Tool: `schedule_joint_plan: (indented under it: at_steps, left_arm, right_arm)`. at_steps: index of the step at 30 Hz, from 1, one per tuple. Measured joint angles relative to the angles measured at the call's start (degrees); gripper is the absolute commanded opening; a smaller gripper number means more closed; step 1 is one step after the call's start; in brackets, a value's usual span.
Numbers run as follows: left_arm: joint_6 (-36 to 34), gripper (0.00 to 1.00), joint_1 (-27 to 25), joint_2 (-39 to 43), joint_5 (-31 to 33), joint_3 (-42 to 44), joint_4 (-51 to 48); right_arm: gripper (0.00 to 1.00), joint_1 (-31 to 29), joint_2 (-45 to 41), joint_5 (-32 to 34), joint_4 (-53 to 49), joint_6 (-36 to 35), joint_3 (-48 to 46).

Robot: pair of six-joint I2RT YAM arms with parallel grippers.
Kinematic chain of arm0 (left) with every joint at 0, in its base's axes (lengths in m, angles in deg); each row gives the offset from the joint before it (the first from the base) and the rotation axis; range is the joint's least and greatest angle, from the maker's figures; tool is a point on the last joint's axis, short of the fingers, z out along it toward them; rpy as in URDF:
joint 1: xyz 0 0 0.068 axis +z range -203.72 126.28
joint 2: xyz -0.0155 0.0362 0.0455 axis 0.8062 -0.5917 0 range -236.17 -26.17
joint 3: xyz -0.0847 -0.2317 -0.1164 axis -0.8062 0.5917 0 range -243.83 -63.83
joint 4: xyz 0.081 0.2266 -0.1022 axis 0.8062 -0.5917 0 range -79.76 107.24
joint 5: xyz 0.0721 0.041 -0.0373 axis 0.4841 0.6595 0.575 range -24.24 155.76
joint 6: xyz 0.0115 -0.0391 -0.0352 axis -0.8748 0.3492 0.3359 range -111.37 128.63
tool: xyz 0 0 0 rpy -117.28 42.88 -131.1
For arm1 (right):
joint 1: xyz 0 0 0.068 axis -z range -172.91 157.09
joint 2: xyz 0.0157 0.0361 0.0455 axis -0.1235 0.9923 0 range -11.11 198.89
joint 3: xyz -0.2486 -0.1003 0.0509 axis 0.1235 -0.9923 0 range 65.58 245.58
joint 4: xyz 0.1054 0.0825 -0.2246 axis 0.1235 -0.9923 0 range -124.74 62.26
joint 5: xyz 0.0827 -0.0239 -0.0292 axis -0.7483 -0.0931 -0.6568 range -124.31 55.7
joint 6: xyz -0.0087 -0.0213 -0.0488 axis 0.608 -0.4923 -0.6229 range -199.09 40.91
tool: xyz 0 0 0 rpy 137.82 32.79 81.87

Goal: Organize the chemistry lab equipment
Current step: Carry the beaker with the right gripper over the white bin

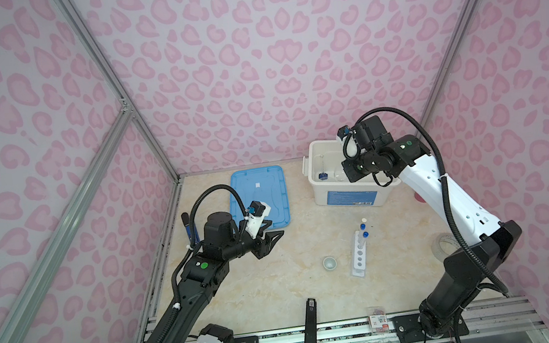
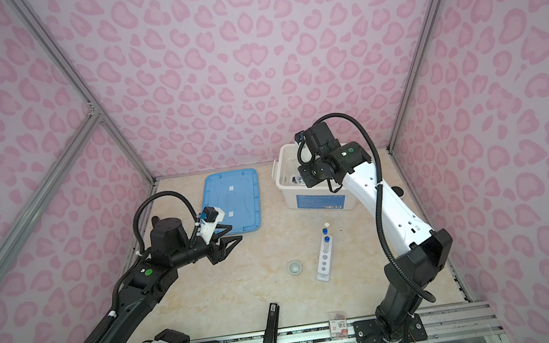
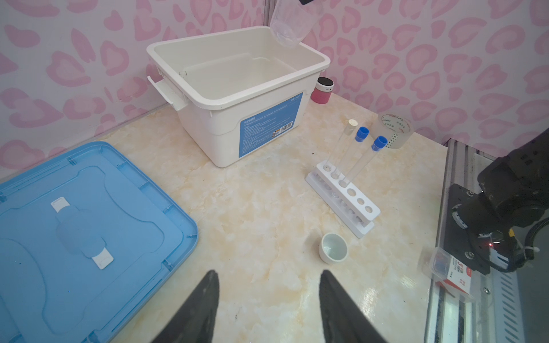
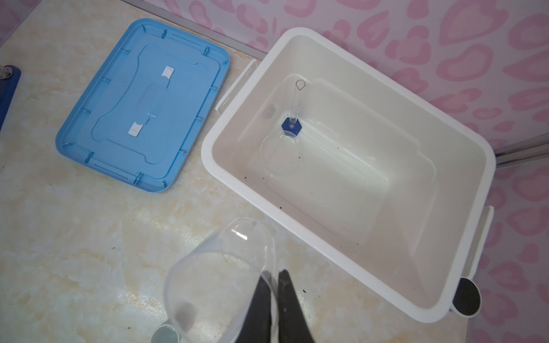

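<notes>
Two glass pieces point(image 4: 280, 154) in the white plastic tub point(image 3: 208, 130), right gripper point(image 4: 272, 273) clamped on a clear beaker point(image 4: 219, 267), left gripper point(image 3: 268, 271) open and empty, white tube rack point(image 3: 359, 205) and tiny pale cup point(image 3: 333, 251) not packed yet.

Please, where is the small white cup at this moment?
In both top views the small white cup stands upright on the table, right of centre, just left of the white rack, apart from it.
</notes>
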Motion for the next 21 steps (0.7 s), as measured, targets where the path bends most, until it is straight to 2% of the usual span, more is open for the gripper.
schedule_joint_plan:
  at_steps: [11,21]
  left_arm:
    - [-0.1,0.56,0.0,-0.1,0.2,0.0,0.0]
    - [-0.4,0.56,0.0,-0.5,0.8,0.0,-0.2]
  right_arm:
    - [0.08,8.9,12.1,-2.6,1.2,-0.6,7.4]
    - [0.08,12.8,24.6,-3.6,2.5,-0.8,15.8]
